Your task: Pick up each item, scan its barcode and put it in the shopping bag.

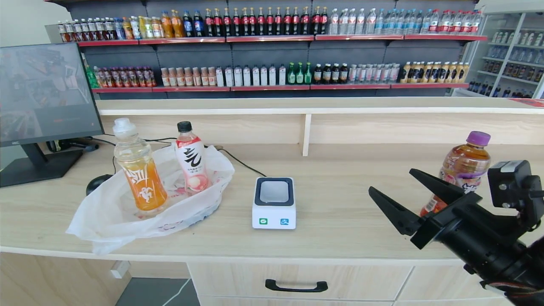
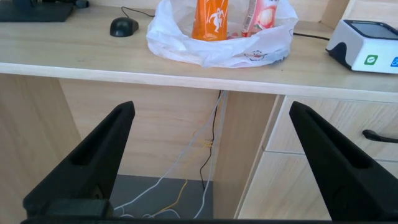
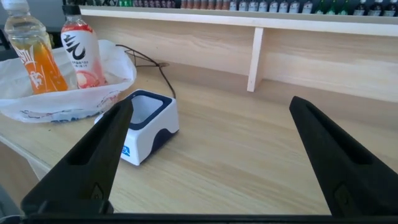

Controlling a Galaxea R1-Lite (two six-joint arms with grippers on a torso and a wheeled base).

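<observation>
Light wood counter (image 1: 340, 212) spans the head view, with a black drawer handle (image 1: 296, 285) on its front at the bottom centre. Nearest, at lower right, the right gripper (image 1: 390, 180) hangs over the counter with its black fingers spread wide and nothing between them. Just behind it stands an amber drink bottle with a purple cap (image 1: 465, 170), upright. At centre sits a white box scanner with a dark-rimmed window (image 1: 274, 203). Left of it lies a white plastic shopping bag (image 1: 106, 212), open, holding an upright orange drink bottle with a white cap (image 1: 138, 170) and a pink drink bottle with a black cap (image 1: 191, 159). A black mouse (image 1: 97, 183) lies just left of the bag.

From the left wrist view, the left gripper (image 2: 211, 107) is spread wide too, below the counter edge, facing thin cables (image 2: 208, 155) that hang under the counter.

Farther back are a dark monitor (image 1: 42, 93) at upper left and red shelves of bottles (image 1: 272, 51).
</observation>
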